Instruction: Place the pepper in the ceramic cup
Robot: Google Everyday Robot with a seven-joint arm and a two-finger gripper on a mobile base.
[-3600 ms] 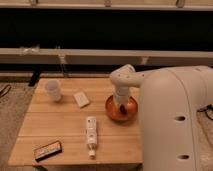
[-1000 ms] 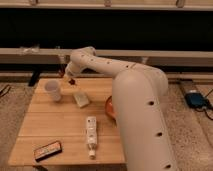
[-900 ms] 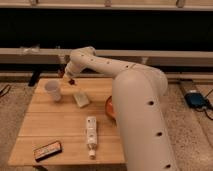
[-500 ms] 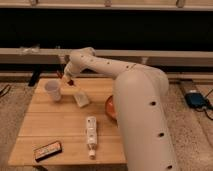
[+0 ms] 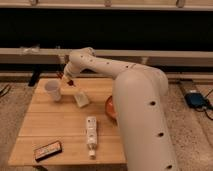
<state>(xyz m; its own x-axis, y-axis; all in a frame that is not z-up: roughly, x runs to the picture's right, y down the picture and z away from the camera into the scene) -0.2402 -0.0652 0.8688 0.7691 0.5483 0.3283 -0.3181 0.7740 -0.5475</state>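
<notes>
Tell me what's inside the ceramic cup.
Nothing shows in the mouth of the ceramic cup; its near wall hides the bottom. The pepper is outside, at the gripper, just right of the rim.

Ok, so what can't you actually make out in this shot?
Camera view: the end effector sits just right of the ceramic cup, above the table; the pepper is only a red speck at it, too small to show shape.
Inside of the cup: hidden by its own wall.
Orange bowl: mostly covered by the robot's arm.
Dark flat packet: markings too small to read.
</notes>
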